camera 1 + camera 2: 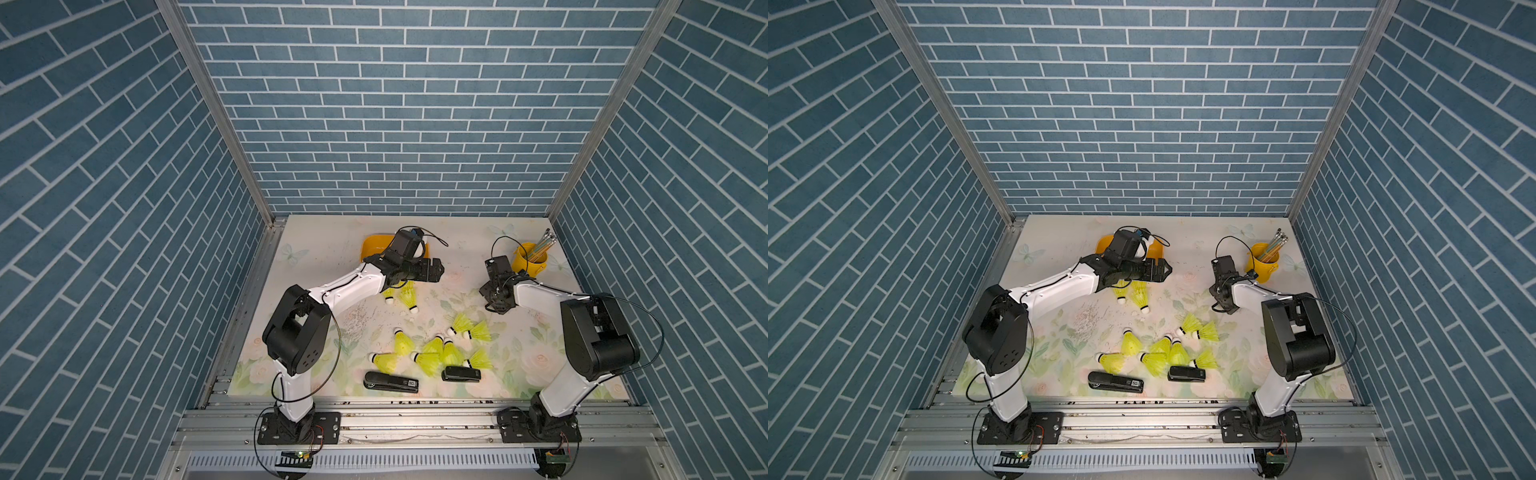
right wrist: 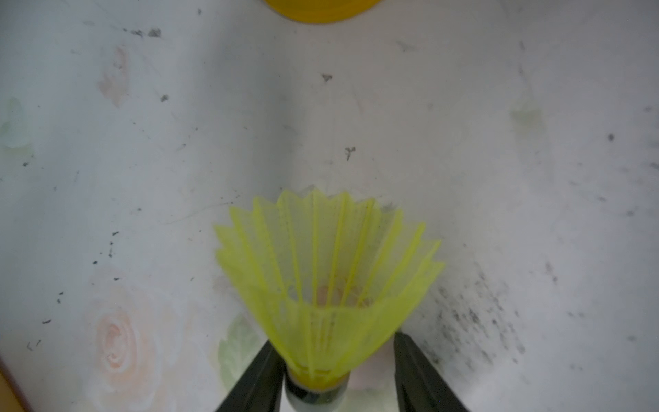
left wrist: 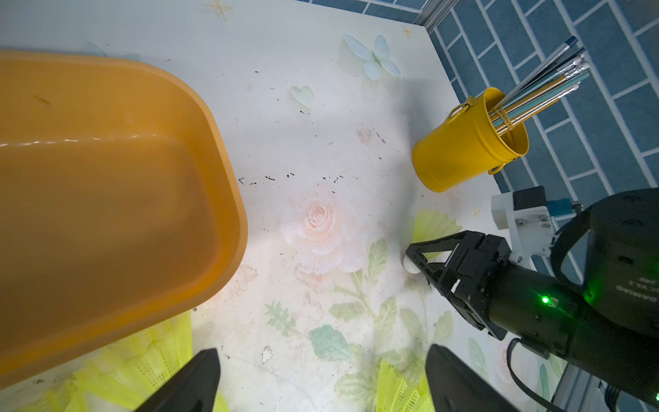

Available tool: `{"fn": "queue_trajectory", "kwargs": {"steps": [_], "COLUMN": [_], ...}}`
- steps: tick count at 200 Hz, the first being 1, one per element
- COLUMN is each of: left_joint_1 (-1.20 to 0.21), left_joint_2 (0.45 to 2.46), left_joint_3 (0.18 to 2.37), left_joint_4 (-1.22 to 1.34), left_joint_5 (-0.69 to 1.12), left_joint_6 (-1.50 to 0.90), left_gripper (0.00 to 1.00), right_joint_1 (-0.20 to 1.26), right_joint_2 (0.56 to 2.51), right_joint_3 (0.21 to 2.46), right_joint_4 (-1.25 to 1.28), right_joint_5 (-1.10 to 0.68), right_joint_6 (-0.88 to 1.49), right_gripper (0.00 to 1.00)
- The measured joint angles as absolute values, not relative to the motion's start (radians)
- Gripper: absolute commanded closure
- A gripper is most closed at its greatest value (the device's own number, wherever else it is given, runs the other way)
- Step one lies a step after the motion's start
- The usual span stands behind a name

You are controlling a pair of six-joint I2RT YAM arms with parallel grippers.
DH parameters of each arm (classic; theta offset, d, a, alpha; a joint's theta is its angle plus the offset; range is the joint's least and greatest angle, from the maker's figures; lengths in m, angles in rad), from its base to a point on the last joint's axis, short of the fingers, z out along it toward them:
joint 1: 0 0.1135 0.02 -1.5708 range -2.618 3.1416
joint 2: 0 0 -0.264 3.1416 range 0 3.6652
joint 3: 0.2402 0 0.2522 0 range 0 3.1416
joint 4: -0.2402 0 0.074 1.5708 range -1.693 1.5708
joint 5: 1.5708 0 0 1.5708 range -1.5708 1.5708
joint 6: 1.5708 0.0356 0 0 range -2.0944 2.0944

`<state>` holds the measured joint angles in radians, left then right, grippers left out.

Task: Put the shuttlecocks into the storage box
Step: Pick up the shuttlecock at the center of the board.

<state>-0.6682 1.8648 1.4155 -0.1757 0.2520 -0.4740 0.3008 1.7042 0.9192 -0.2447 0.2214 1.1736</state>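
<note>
The right gripper (image 2: 337, 342) has its jaws on both sides of one shuttlecock (image 2: 328, 278), at the narrow neck just above the white tip. One finger touches the neck. On the other side a small gap shows, so the jaws are narrow, but I judge the hold is not yet firm.

This shuttlecock is in the far right part of the worktop (image 1: 328, 249). It is near the cup (image 3: 463, 149) with pencils and well apart from the box (image 3: 231, 199). Its long axis seems to lie nearly flat on the worktop. The flared skirt points to the cup, and the tip points back into the gripper.

I expect it to handle as a very light thing. The skirt is thin plastic mesh and will probably bend if squeezed. The tip is round and looks firm, so it could slip out between the fingers. In my view the neck is the best place to take hold, with gentle force.

The left gripper (image 3: 322, 349) is wide and empty, beside the right end of the box. The box stands at the far edge, left of the middle, and the part of its inside that I can see is empty. The other shuttlecocks (image 1: 430, 361) lie on their sides, two just in front of the box and the rest toward the near edge, pointing in many directions.
</note>
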Motion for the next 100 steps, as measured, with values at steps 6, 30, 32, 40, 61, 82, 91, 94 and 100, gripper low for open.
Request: {"fn": "queue_trajectory", "kwargs": {"steps": [6,30,32,40,61,82,91,94,100], "left_joint_1": [-0.668,-0.668,-0.668,-0.668,-0.668,-0.668,-0.668,-0.668,-0.668], "left_joint_2": [1.865,1.865,1.865,1.865,1.865,1.865,1.865,1.865,1.865], "left_joint_3": [1.415,1.415,1.415,1.415,1.415,1.415,1.415,1.415,1.415], "left_joint_4": [-0.176,-0.182,-0.183,-0.184,-0.184,-0.186,-0.187,-0.188,-0.189], "left_joint_5": [0.249,0.242,0.241,0.237,0.229,0.227,0.226,0.226,0.226], "left_joint_6": [-0.474,-0.474,-0.474,-0.474,-0.474,-0.474,-0.474,-0.474,-0.474], "left_gripper": [0.04,0.04,0.04,0.04,0.04,0.04,0.04,0.04,0.04], "right_joint_1": [0.303,0.310,0.310,0.313,0.318,0.319,0.319,0.320,0.321], "right_joint_2": [1.705,1.711,1.711,1.714,1.721,1.726,1.728,1.728,1.729], "right_joint_3": [0.919,0.921,0.921,0.921,0.925,0.930,0.932,0.933,0.934], "right_joint_4": [-0.242,-0.236,-0.235,-0.233,-0.231,-0.232,-0.233,-0.234,-0.233], "right_joint_5": [0.220,0.224,0.224,0.229,0.239,0.245,0.246,0.248,0.249], "right_joint_6": [1.179,1.187,1.189,1.192,1.201,1.206,1.206,1.205,1.204], "right_gripper": [0.52,0.57,0.57,0.59,0.70,0.75,0.79,0.81,0.83]}}
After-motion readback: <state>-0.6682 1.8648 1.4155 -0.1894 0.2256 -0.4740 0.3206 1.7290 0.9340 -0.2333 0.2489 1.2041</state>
